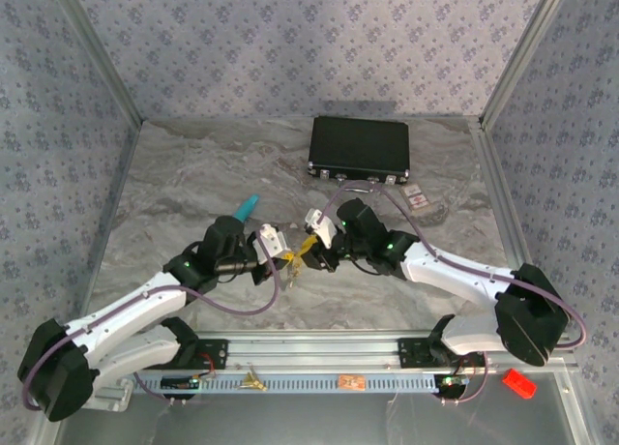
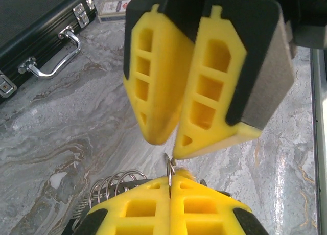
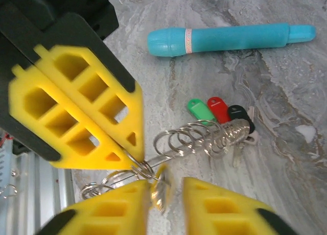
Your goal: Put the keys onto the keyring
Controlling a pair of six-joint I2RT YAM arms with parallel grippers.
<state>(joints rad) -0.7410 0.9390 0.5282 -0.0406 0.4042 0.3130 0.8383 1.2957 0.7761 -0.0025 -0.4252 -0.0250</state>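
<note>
My left gripper (image 2: 169, 181) is shut on a thin silver ring of the keyring (image 2: 169, 166), which stands up out of its yellow fingertips. In the right wrist view the left gripper (image 3: 134, 156) pinches that ring while the other rings of the keyring (image 3: 204, 138) trail away to green (image 3: 200, 111), red (image 3: 218, 107) and black tags on the table. A blurred gold key (image 3: 161, 194) hangs on the ring between the parted fingers of my right gripper (image 3: 167, 184), close to its left finger. The right gripper is open. Both grippers meet tip to tip at mid-table (image 1: 300, 258).
A teal tube (image 3: 230, 38) lies on the marble just beyond the rings. At the back stand a black case (image 1: 360, 147) and a small box (image 1: 416, 195). A gold key (image 1: 255, 380) lies on the front rail, and a red object (image 1: 518, 382) sits at the front right.
</note>
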